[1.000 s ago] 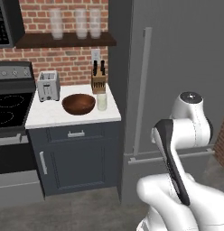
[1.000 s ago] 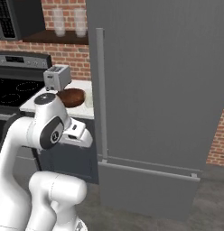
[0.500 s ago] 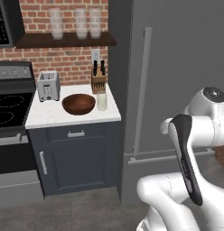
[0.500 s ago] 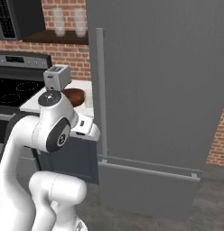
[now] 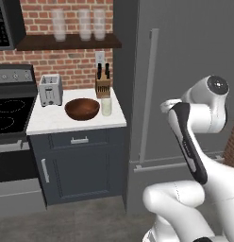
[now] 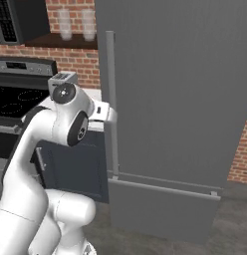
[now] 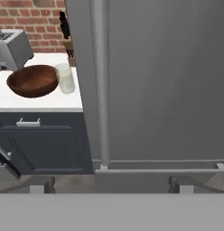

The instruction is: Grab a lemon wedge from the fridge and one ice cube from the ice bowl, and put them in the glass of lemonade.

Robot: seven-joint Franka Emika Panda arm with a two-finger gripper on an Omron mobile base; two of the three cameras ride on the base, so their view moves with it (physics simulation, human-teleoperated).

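gripper (image 7: pixel 111 184): jaws wide, holding nothing | fridge (image 7: pixel 163 81): door shut, handle (image 7: pixel 100 81) ahead | glass (image 7: pixel 65 78): just right of bowl (image 7: pixel 32 80) on counter (image 7: pixel 41 101)

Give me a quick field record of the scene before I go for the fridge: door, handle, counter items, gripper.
fridge: door shut, contents hidden
handle: long pale vertical bar at the door's left edge
bowl: dark wood, on the white counter left of the fridge
glass: short, pale liquid, just right of the bowl
toaster: on the counter, left of the bowl
knife block: behind the glass, by the brick wall
gripper: open, holding nothing, facing the fridge door
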